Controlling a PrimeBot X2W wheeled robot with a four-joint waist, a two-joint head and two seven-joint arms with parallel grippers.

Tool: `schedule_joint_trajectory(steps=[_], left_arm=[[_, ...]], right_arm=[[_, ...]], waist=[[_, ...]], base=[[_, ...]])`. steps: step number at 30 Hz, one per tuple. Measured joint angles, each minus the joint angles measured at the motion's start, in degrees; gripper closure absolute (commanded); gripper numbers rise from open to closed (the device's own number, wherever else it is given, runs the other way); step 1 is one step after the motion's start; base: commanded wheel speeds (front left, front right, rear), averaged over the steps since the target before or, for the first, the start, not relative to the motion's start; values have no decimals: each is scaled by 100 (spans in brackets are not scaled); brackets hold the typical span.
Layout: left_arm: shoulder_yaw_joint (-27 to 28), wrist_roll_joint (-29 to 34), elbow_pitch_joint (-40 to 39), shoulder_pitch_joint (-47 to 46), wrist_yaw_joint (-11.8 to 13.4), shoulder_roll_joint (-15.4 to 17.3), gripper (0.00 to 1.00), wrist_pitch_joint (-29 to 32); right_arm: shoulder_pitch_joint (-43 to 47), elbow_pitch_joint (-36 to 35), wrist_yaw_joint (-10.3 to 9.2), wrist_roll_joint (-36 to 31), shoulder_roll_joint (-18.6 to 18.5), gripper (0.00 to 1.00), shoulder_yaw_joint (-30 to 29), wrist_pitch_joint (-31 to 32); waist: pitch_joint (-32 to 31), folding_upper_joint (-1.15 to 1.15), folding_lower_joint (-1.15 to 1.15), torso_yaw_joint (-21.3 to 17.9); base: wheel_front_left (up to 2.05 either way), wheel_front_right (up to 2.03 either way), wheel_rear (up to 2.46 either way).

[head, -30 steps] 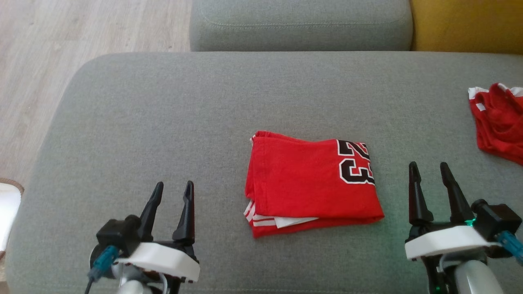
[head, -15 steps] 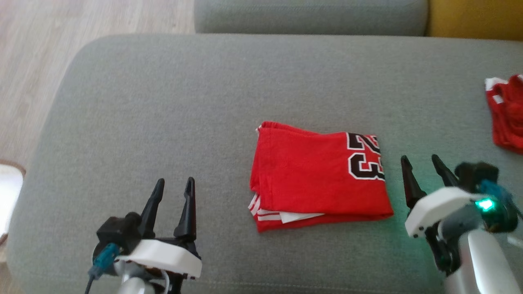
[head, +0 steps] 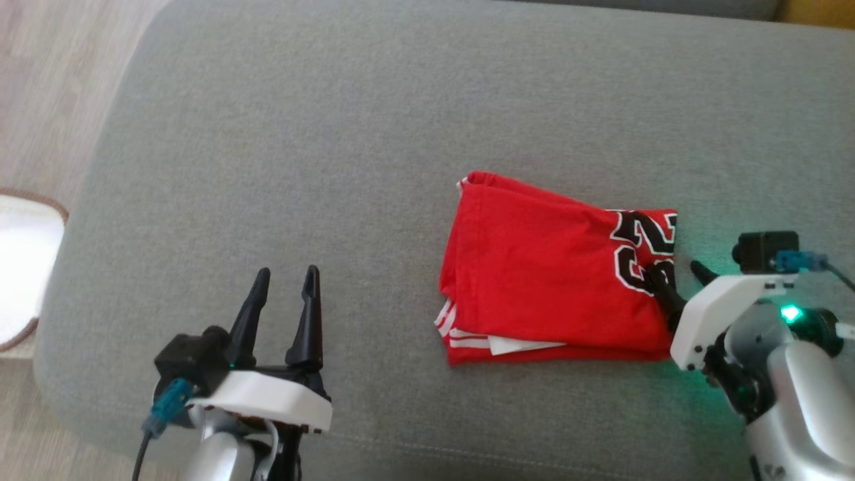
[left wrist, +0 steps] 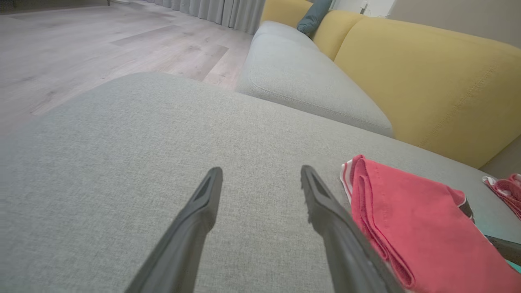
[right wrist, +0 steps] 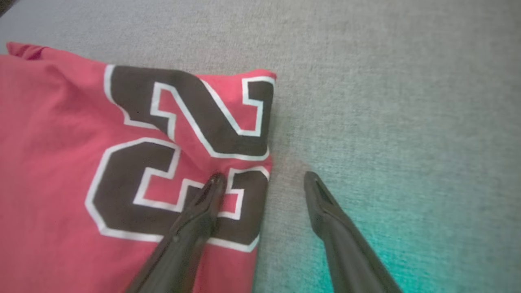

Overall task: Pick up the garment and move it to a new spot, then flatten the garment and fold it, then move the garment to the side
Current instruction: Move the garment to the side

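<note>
The garment (head: pixel 541 294) is a red jersey with a black-and-white number, folded into a rectangle on the grey cushion (head: pixel 334 133), right of centre. My right gripper (head: pixel 671 268) is open at the jersey's right edge. In the right wrist view its (right wrist: pixel 264 176) left finger lies over the number print on the garment (right wrist: pixel 61 162), and its right finger is over bare cushion. My left gripper (head: pixel 287 271) stands open and empty at the lower left, well apart from the jersey. In the left wrist view the left gripper (left wrist: pixel 261 169) has the garment (left wrist: pixel 411 219) to its right.
Wooden floor (head: pixel 40 80) lies beyond the cushion's left edge, with a white brown-rimmed object (head: pixel 20 267) on it. Behind are a second grey cushion (left wrist: pixel 301 81) and a yellow sofa back (left wrist: pixel 427 81). Another red cloth (left wrist: pixel 504 189) lies far right.
The head camera has tilted down and turned. My right gripper has swung left and now straddles the jersey's right edge. The left gripper has stayed in place, open.
</note>
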Motion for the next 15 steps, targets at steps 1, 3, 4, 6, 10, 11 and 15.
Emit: schedule_joint_trajectory(steps=[1, 3, 4, 6, 10, 11, 15], left_arm=[[15, 0, 3, -4, -1, -3, 0, 0], [27, 1, 9, -25, -8, -10, 0, 0], [30, 1, 12, -43, -20, -13, 0, 0], [44, 20, 16, -95, -45, -15, 0, 0], [69, 51, 14, -105, -44, -19, 0, 0], [75, 52, 11, -105, -45, -20, 0, 0], [136, 189, -32, -109, -51, -26, 0, -1]], right_arm=[[-19, 2, 0, 100, -21, 0, 46, 79], [-99, 1, 0, 303, -77, 0, 111, 276], [-146, 0, 0, 414, -110, 0, 145, 359], [-222, 0, 0, 546, -185, 51, 235, 471], [-248, 2, 0, 700, -199, 100, 377, 499], [-260, 3, 0, 719, -197, 100, 422, 494], [-332, 0, 1, 687, -174, 100, 490, 189]], waist=[[32, 0, 0, 30], [81, 0, -1, 78], [100, 0, 0, 95], [126, 0, 0, 112], [145, 0, 0, 71], [148, 0, 0, 44], [176, 0, 0, -210]], base=[[0, 0, 0], [0, 0, 0], [0, 0, 0], [0, 0, 0], [0, 0, 0], [0, 0, 0], [0, 0, 0]])
